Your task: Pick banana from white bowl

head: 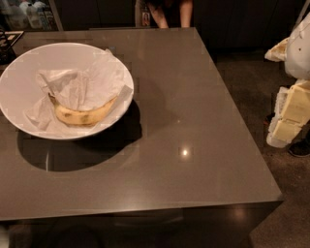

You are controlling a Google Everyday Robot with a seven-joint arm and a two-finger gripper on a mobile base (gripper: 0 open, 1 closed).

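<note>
So the curved yellow banana with brown speckles (85, 115) is sitting in the big shallow white ceramic bowl (18, 80), down in the near-right part of it, with its ends curling up toward the rim. The bowl sits at the left side of the glossy dark grey-brown tabletop (193, 121). Crumpled white paper (82, 85) is bunched up in the bowl too. It lies behind the banana and seems to run underneath it, so the banana's whole upper side is really exposed. My guess is the paper acts as a liner and the banana just slid to the low spot against it. The robot's pale blocky gripper (290, 114) is way over at the right edge of the shot. It's off the table, out over the floor and well apart from the bowl, and I honestly can't tell if it's open or closed from here. Looks parked, so I'd say the pick hasn't started. When it does come in, that paper is the thing I'd worry about snagging. Someone's standing at the far side (167, 12) too.
</note>
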